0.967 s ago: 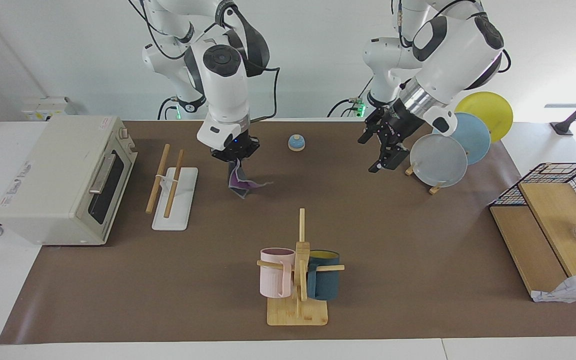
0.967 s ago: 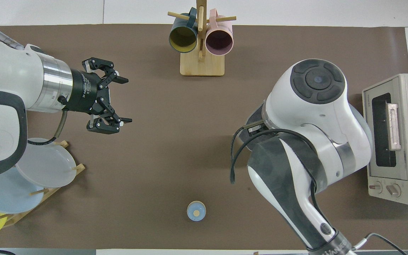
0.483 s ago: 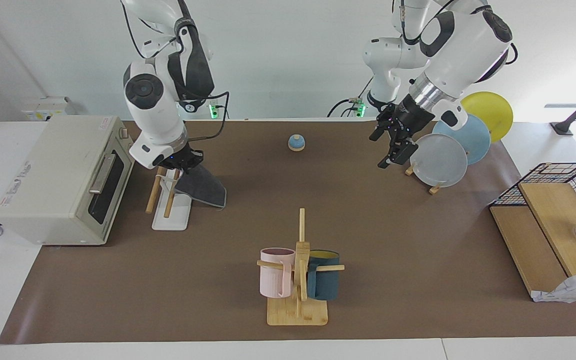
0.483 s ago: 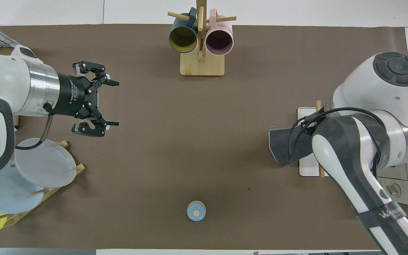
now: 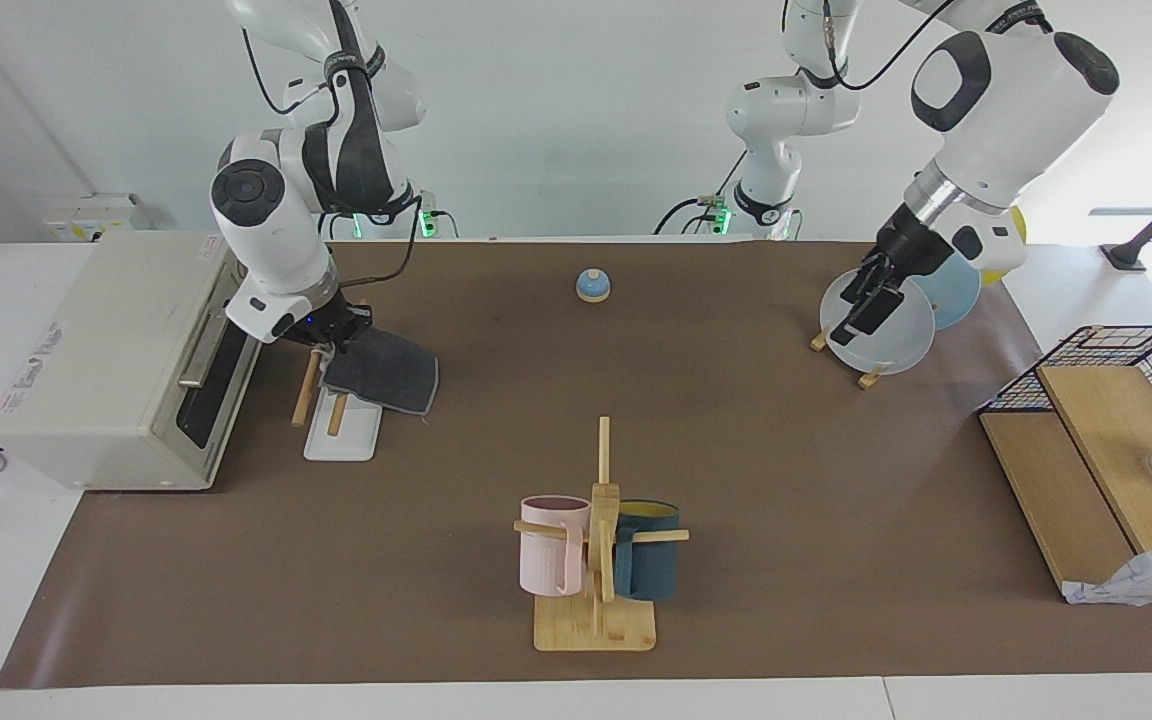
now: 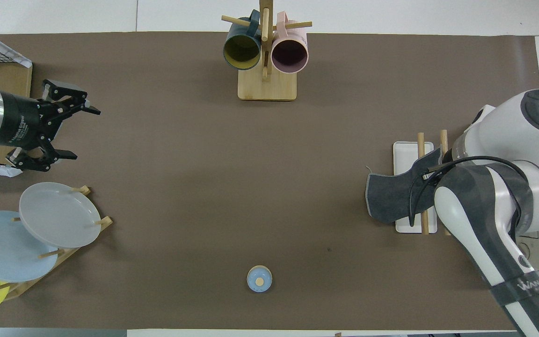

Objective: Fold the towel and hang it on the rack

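The towel shows its dark grey face and lies across the rack's two wooden rods, its free part spreading off the rack toward the middle of the table. It also shows in the overhead view. The rack's white base stands in front of the toaster oven; it also shows in the overhead view. My right gripper is over the rods, shut on the towel's edge. My left gripper is open and empty, up in the air beside the plate stand; it also shows in the overhead view.
A toaster oven stands at the right arm's end. A bamboo stand with a pink and a teal mug is farthest from the robots. A small bell is near them. A plate stand and a wire basket are at the left arm's end.
My right gripper carried the towel from the middle of the table to the rack and laid it across the rods. My left arm drew back toward the plate stand.
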`<state>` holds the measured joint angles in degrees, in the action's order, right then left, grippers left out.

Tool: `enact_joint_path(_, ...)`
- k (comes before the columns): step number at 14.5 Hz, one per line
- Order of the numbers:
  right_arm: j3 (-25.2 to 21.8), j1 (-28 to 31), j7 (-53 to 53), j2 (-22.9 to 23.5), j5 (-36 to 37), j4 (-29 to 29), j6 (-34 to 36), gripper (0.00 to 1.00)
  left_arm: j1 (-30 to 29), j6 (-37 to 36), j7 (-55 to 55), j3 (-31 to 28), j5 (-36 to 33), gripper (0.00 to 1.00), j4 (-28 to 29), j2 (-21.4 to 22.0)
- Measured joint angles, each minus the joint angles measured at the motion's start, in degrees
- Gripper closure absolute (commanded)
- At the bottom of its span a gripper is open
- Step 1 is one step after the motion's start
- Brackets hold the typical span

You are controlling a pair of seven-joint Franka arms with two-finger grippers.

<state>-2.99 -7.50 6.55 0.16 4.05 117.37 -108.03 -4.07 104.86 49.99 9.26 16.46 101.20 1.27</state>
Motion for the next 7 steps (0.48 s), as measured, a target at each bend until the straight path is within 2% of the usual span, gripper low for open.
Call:
enact_joint_path(3, 0.03, 2.14, 4.21, -1.25, 0.5, -0.02, 0.09, 1.0, -2.24, -0.44, -18.9, -0.02, -4.47, 0.0, -0.36, 0.02)
enact_joint_path(5, 0.0, 4.55, 5.73, -2.4, 0.64, 0.0, 0.74, 1.0, -2.18, -2.68, -28.41, 0.53, -8.76, 0.0, -1.76, 0.06)
enact_joint_path(7, -0.02, 6.32, 7.52, -3.02, 0.65, 0.06, 1.09, 1.0, -2.13, -6.58, -35.63, 1.11, -10.04, 0.0, -4.13, 0.13)
